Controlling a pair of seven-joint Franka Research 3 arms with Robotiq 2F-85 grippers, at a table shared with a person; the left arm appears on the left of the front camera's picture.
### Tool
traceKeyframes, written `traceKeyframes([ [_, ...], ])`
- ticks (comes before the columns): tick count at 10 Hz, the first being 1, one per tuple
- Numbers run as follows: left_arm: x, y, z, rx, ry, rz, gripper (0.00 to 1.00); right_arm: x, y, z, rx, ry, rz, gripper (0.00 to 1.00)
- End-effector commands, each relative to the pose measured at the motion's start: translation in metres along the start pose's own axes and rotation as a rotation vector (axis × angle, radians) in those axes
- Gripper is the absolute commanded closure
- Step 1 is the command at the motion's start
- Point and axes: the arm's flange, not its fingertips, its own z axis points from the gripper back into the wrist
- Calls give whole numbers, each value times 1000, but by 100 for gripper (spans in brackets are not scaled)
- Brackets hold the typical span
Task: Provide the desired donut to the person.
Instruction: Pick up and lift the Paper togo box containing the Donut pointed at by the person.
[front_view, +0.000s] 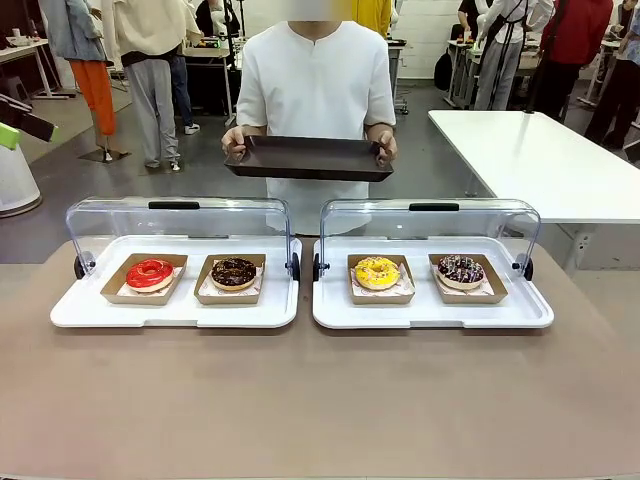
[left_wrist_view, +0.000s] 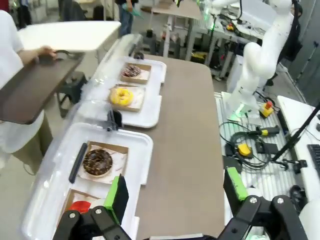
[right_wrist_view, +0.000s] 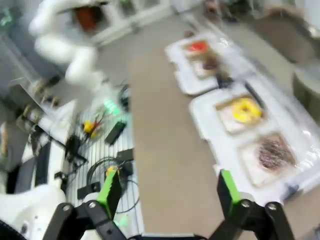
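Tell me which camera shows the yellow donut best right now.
The front view: the yellow donut sits sharp and unobstructed in its brown paper tray, seen nearly head-on. The left wrist view shows it farther off and at a slant; the right wrist view shows it blurred.

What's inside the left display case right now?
A red-glazed donut and a chocolate donut, each in its own cardboard tray, on the white base. Whatever lies directly beneath the donuts is hidden by them.

L case (front_view: 190, 312) beside R case (front_view: 430, 315) on table (front_view: 320, 400), 2 donuts (front_view: 233, 272) each, person (front_view: 318, 90) behind.
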Motion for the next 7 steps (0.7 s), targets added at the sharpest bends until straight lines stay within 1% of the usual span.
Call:
traceKeyframes([
  [1, -11, 9, -5, 23, -40, -29, 0, 7, 0, -8, -131, -78, -148, 0],
  [3, -26, 13, 5, 48, -49, 7, 0, -2, 0, -1, -127, -69, -147, 0],
  [4, -37, 13, 12, 64, -47, 39, 0, -4, 3, -2, -109, -39, -119, 0],
  [6, -47, 16, 21, 91, -35, 72, 0, -6, 4, -1, -96, -37, -116, 0],
  [7, -55, 13, 28, 104, -47, 84, 0, -6, 5, -2, -92, -28, -119, 0],
])
